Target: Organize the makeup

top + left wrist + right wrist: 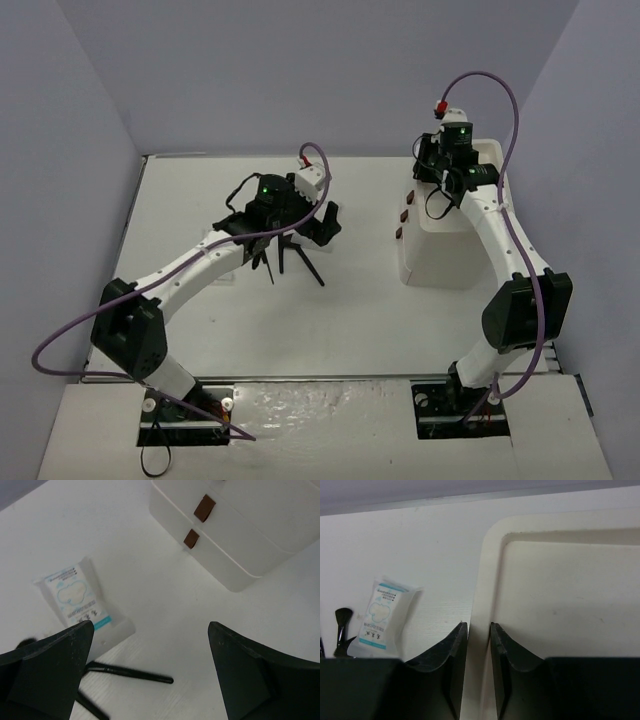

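white box at the table's right — three brown tabs on its side.

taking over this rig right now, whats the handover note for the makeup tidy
Left tool: open, holding nothing, hovering over the table above a white packet and a thin black brush.
Right tool: closed to a narrow gap astride the rim of the white box, seemingly pinching it.
Makeup: packet and brushes lie loose on the table, apart from the box; a fluffy-tipped brush lies beside the packet.
Done: nothing visibly put away; the part of the box in view holds no makeup.
Left: all of it, probably starting with the items under the left tool.
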Controlling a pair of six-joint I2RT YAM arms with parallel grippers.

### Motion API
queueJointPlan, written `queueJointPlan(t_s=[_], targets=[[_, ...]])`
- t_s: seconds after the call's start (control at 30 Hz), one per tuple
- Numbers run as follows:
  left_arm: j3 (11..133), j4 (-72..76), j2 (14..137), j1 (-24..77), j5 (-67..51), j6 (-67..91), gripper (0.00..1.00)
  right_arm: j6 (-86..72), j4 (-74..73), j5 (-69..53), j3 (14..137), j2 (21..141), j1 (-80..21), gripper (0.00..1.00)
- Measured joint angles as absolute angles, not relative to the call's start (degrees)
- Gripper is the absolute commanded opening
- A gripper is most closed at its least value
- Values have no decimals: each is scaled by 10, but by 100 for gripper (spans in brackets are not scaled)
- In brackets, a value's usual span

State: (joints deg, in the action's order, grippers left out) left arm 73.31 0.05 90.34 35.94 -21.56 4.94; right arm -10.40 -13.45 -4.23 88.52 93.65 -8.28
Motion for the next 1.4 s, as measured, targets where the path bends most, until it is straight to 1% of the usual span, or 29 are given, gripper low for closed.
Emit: queueJointPlan(t_s=[0.07, 0.27, 0.5, 0.8, 1.1, 1.27, 1.4], targets=[[762, 31, 945, 366, -230, 43, 96, -101, -132, -51, 883, 936, -80, 8], [817, 109, 1038, 383, -280, 24, 87, -94, -121, -72, 873, 930, -77, 0], [898, 175, 1144, 397, -356, 19, 82, -85, -112, -114, 866, 928, -75, 0], [918, 232, 1177, 402, -421, 22, 71, -74, -96, -164, 850, 921, -75, 0], [981, 267, 1223, 402, -434, 23, 65, -70, -94, -189, 848, 920, -75, 0], [1002, 270, 1252, 402, -434, 26, 59, -70, -94, -195, 848, 920, -75, 0], [1008, 270, 1264, 401, -434, 27, 52, -70, -94, -196, 847, 920, -75, 0]])
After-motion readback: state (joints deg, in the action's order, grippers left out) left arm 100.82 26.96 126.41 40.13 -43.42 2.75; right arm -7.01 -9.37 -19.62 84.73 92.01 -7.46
